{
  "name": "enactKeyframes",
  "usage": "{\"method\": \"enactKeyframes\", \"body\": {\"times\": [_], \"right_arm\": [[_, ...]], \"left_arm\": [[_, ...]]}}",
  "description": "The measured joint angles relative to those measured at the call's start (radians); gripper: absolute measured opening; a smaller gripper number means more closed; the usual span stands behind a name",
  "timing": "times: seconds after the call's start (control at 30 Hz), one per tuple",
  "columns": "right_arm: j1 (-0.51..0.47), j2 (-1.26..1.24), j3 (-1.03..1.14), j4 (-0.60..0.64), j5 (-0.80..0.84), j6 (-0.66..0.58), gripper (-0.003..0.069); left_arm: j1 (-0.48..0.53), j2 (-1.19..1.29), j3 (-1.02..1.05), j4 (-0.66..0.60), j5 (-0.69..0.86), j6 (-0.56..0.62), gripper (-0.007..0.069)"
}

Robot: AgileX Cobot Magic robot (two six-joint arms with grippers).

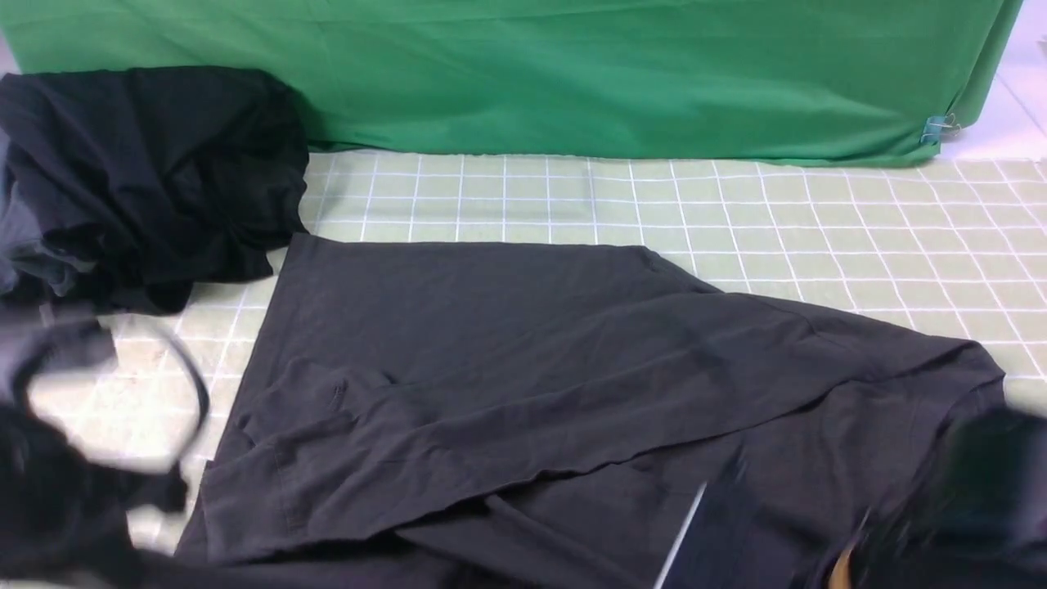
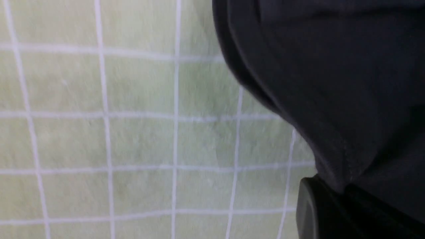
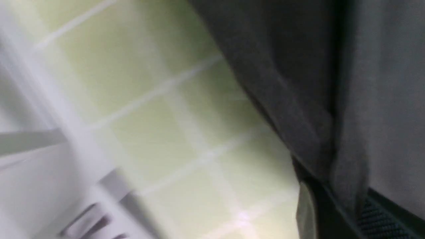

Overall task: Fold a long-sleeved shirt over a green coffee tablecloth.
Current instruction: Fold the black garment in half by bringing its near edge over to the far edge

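ok so the long-sleeved shirt [image 1: 507, 360] is lying flat across the middle and near side of the green coffee tablecloth [image 1: 818, 221], with one layer flapped over the body along a diagonal edge. The left gripper [image 2: 335, 196] is down at the shirt's left edge, jaws pressed together with a hem of the dark fabric pinched in them, checked cloth right beside it. The right gripper [image 3: 345, 205] is at the near right corner; that view is really smeary, but it looks like the jaws are nipped onto a bunched fold of the shirt too. Back left there's a black pile of garments [image 1: 147, 172], and a plain green fabric [image 1: 572, 74] hangs along the far side
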Motion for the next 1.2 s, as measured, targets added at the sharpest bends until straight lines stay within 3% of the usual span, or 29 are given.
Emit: {"method": "enactKeyframes", "body": {"times": [0.33, 0.5, 0.8, 0.97, 1.17, 1.2], "right_arm": [[-0.341, 0.126, -0.374, -0.044, -0.023, -0.223, 0.0043], [-0.435, 0.294, -0.564, -0.045, -0.069, -0.27, 0.0043], [-0.526, 0.642, -0.861, -0.045, -0.124, -0.291, 0.0043], [-0.531, 0.763, -0.936, -0.046, -0.168, -0.291, 0.0056], [-0.534, 0.824, -0.946, -0.05, -0.243, -0.273, 0.0125], [-0.534, 0.829, -0.947, -0.05, -0.268, -0.26, 0.0172]], "left_arm": [[0.0, 0.365, -0.477, 0.033, -0.054, -0.013, 0.0011], [0.0, 0.602, -0.709, 0.05, -0.059, -0.013, 0.0011], [0.03, 1.018, -1.129, 0.066, -0.017, -0.033, 0.0011], [0.054, 1.141, -1.257, 0.062, -0.003, -0.04, 0.0011], [0.058, 1.191, -1.284, 0.061, -0.009, -0.043, 0.0016], [0.058, 1.196, -1.284, 0.061, -0.023, -0.044, 0.0026]]}}
